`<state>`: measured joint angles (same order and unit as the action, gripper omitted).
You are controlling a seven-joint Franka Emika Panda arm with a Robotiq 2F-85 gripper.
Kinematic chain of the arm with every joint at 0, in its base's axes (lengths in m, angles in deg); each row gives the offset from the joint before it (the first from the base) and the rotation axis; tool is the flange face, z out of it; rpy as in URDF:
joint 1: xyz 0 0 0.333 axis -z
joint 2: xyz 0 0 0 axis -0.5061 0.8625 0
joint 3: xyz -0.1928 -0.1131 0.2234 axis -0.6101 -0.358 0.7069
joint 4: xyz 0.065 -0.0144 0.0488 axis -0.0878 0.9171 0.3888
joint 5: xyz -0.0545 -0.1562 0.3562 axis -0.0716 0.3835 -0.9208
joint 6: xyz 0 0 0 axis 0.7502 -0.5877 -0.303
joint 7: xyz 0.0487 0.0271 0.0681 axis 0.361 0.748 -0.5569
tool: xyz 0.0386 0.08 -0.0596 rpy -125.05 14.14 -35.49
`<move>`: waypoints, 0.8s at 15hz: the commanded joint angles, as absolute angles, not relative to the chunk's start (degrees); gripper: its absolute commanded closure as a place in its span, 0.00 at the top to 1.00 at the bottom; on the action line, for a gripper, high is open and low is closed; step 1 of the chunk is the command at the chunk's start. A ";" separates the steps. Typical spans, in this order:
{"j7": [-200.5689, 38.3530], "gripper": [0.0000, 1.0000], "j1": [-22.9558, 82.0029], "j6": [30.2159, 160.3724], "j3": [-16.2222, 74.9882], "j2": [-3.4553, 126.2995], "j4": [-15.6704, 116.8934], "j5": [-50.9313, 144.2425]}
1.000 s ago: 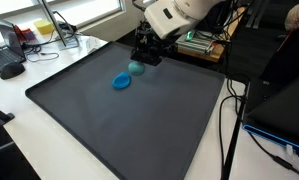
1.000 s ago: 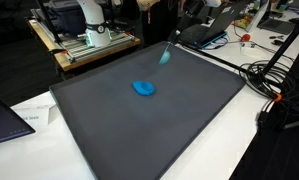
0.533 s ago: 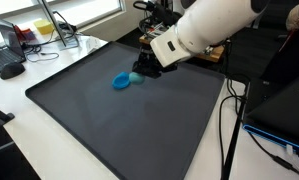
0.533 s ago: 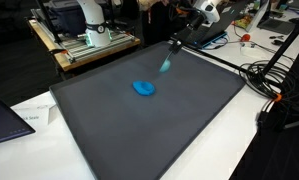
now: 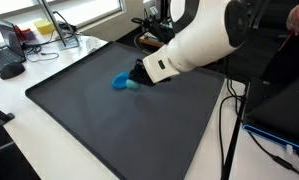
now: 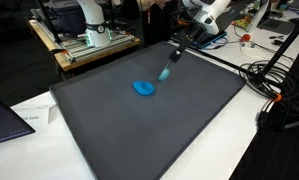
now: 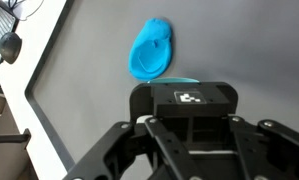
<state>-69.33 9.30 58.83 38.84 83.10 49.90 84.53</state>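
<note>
In an exterior view the teal item [image 6: 167, 70] is held clamped just below the jaws of the gripper [image 6: 176, 50]. In the wrist view the blue object [image 7: 151, 48] is seen just ahead of them; it could be knocked if the item is swung or dropped.

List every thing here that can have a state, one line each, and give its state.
pincer: shut on the teal piece.
teal piece: gripped at its top, hanging tilted over the mat; cannot tell whether its lower end touches the mat.
blue piece: lying on the mat, free of the pincer.
mat: spread flat.
</note>
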 commanded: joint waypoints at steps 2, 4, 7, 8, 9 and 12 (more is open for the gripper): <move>-71.47 0.22 11.20 58.39 38.26 85.36 46.03 82.54; -72.19 0.22 12.22 59.12 38.18 85.59 45.61 81.94; -73.41 0.22 14.25 61.41 38.27 85.30 45.63 80.25; -73.91 0.22 14.77 61.96 38.23 85.25 45.55 79.58; -74.61 0.22 15.44 62.71 38.18 85.15 45.49 78.69; -77.23 0.22 17.53 64.81 38.05 84.60 45.46 75.21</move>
<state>-73.92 15.83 62.96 38.34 84.98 46.12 79.05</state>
